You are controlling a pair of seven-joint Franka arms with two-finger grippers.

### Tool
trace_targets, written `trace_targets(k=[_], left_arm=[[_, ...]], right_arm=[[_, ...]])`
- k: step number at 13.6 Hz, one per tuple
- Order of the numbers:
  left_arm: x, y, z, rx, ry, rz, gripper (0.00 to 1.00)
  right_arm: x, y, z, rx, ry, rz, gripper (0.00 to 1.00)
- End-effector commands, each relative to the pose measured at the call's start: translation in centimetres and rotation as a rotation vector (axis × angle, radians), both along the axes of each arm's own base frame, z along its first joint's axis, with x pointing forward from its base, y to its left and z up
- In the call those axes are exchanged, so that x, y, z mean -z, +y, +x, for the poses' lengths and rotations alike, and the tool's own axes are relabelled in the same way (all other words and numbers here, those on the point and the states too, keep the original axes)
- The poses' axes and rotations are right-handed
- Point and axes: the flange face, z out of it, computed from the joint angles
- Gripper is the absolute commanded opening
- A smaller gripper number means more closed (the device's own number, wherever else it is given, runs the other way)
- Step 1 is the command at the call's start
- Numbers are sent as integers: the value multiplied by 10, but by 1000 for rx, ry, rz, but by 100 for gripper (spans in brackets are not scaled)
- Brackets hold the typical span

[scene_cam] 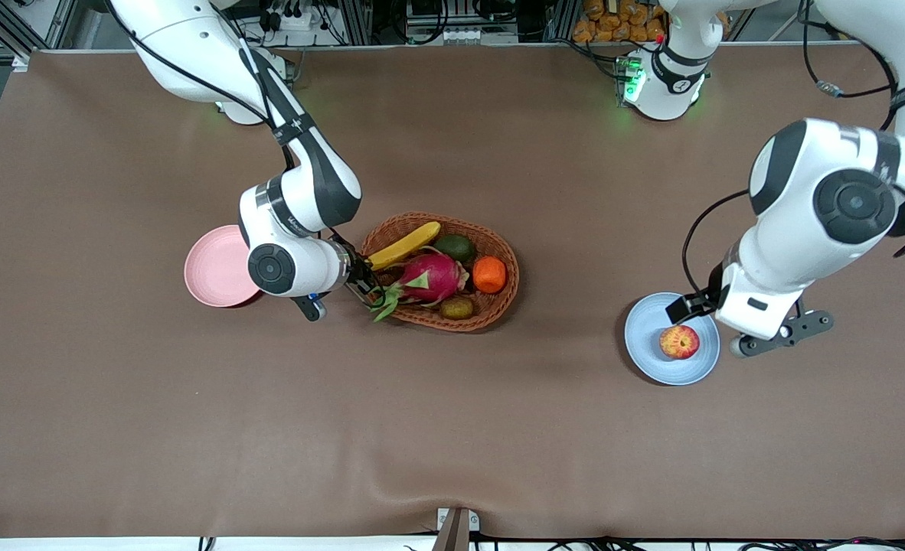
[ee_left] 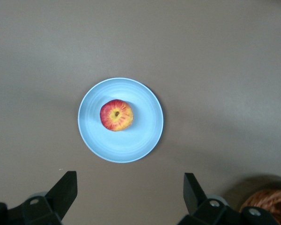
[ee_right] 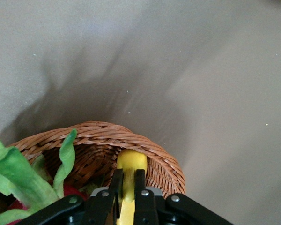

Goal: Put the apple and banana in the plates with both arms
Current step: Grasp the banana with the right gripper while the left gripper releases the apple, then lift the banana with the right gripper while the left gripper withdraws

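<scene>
1. Brown cloth covers the wide surface (scene_cam: 452,428), and we look down on it from a high camera facing two white robot arms whose bases stand along its top edge.
2. We see a brown wicker basket (scene_cam: 498,302) near the middle of the surface, holding the banana (scene_cam: 405,245), a magenta dragon fruit (scene_cam: 426,279), an orange (scene_cam: 489,275), a green fruit (scene_cam: 455,246) and a small brownish fruit (scene_cam: 457,308).
3. We find the right tool (scene_cam: 362,277) at the basket's end toward the right arm, its fingers (ee_right: 139,187) pinching the lower end of the banana, which lies on the basket's rim.
4. We see the pale pink plate (scene_cam: 211,268) just beside that arm's wrist, toward the right arm's end of the surface.
5. We see the pale blue plate (scene_cam: 651,360) toward the left arm's end, with the apple (scene_cam: 679,342) resting on it, stem dimple up.
6. We find the left tool (ee_left: 130,194) hanging above that plate, its fingers (ee_left: 65,187) spread wide and touching nothing.
</scene>
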Motion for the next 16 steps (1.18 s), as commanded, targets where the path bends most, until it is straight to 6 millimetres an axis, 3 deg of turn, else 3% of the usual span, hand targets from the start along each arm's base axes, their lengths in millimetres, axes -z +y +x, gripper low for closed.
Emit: trace_targets(k=[1, 3, 6, 9, 11, 14, 16], left_arm=[[-31, 6, -18, 50, 21, 16, 100], [-53, 8, -27, 44, 36, 17, 100], [-80, 11, -34, 30, 84, -15, 100], [-99, 22, -40, 67, 79, -10, 100], [-117, 33, -46, 133, 57, -6, 100], [-139, 41, -61, 179, 53, 10, 100], [-152, 47, -71, 217, 57, 2, 100]], right_arm=[[-25, -1, 7, -5, 5, 21, 0], [-64, -14, 26, -11, 42, 32, 0], [-103, -36, 39, -74, 75, 57, 0], [-120, -110, 55, -312, 63, 60, 0], [-120, -174, 68, -418, 42, 106, 0], [-115, -251, 78, -661, -6, 214, 0], [-107, -274, 76, -826, -33, 213, 0]])
